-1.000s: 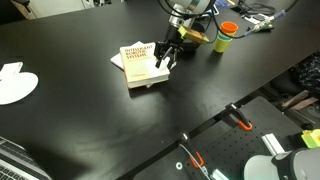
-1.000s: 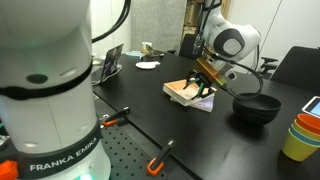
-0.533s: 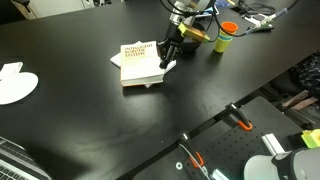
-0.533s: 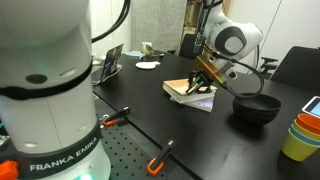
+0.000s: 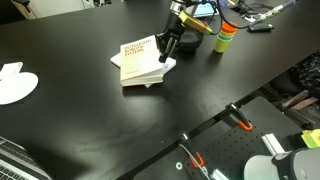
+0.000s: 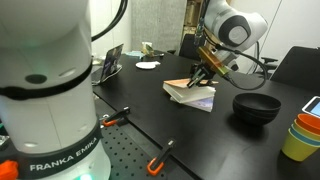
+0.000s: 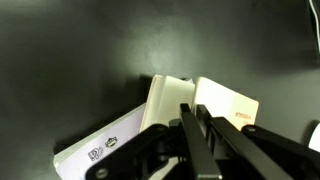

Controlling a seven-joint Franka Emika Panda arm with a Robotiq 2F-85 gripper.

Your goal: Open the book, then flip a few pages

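The book (image 5: 138, 62) lies on another book on the black table (image 5: 80, 120), cream-yellow with reddish lettering; in both exterior views its cover is raised along one edge above the white page block (image 6: 190, 95). My gripper (image 5: 164, 52) stands at that raised edge, shut on the cover, with the arm reaching down from above (image 6: 200, 74). In the wrist view the two black fingers (image 7: 190, 125) are pinched together on the thin cover (image 7: 232, 106), and the pages (image 7: 166, 98) show to its left.
A black bowl (image 6: 256, 106) sits beside the book, with stacked coloured cups (image 6: 300, 136) past it. The cups stand to the right of the gripper. A white disc (image 5: 14, 84) lies far off. Orange-handled clamps (image 5: 241, 121) line the table edge.
The jaws have closed on the cover's edge and risen with it. The cover has tilted up off the page block; the rest of the book has turned and shifted a little.
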